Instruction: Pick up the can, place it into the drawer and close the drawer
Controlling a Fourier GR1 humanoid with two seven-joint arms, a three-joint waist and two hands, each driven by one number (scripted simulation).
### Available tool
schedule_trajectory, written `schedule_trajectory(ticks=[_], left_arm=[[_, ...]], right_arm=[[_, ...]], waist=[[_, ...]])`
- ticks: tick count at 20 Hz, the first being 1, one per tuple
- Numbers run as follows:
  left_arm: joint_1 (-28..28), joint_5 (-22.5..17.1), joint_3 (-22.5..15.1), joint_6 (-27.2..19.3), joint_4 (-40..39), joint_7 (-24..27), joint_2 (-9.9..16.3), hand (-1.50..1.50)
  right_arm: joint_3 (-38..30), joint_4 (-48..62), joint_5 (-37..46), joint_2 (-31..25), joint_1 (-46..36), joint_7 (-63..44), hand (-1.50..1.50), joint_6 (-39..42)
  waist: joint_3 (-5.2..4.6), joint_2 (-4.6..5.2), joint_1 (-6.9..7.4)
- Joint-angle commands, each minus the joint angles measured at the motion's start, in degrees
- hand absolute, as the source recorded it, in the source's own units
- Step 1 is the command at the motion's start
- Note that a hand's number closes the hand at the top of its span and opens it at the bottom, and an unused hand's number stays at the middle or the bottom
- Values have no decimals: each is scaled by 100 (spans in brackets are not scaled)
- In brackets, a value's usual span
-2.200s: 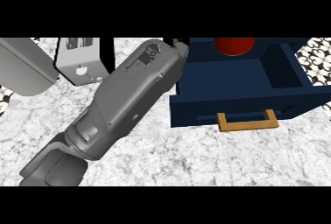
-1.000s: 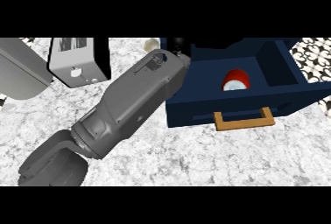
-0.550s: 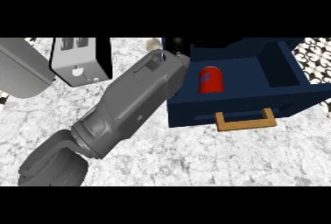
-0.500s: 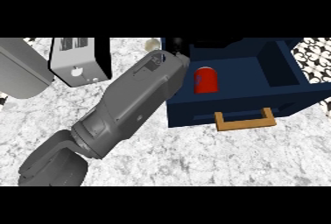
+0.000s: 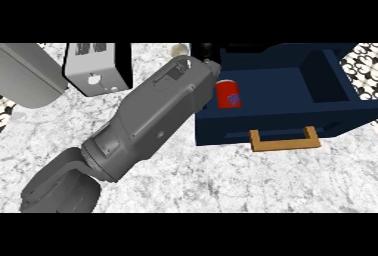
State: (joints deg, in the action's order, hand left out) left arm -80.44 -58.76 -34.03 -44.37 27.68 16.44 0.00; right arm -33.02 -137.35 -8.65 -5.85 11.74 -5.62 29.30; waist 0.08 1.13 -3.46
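The red can [image 5: 229, 94] lies inside the open navy drawer [image 5: 295, 85], at its left end, with its blue label facing up. The drawer's wooden handle [image 5: 285, 140] faces the counter's front. One grey forearm [image 5: 151, 120] runs from the lower left up to the drawer's left rear corner. It looks like my left arm. Only a dark piece of the left hand [image 5: 204, 50] shows at the picture's top, above and just right of the can and apart from it. The forearm hides the drawer's left wall. No right hand is visible.
A white and black toaster-like box [image 5: 96, 67] stands at the back, left of the arm. A grey rounded appliance [image 5: 26, 75] sits at the far left. The marbled counter [image 5: 244, 180] spreads in front of the drawer.
The can left the hand at the drawer's back, dropped into the drawer and rolled to its left end. The forearm has barely shifted.
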Motion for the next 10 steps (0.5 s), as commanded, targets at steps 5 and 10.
schedule_trajectory(ticks=[5, 10], left_arm=[[-113, -188, -7, -191, 147, 30, 0, -150], [-17, -155, 80, 43, -78, 37, 0, -150]], right_arm=[[1269, 268, 2465, 20, -920, 164, -150, -301], [2140, 780, 3811, -2, -1378, 523, -150, -613]], waist=[[-4, -9, 259], [-5, -21, 272]])
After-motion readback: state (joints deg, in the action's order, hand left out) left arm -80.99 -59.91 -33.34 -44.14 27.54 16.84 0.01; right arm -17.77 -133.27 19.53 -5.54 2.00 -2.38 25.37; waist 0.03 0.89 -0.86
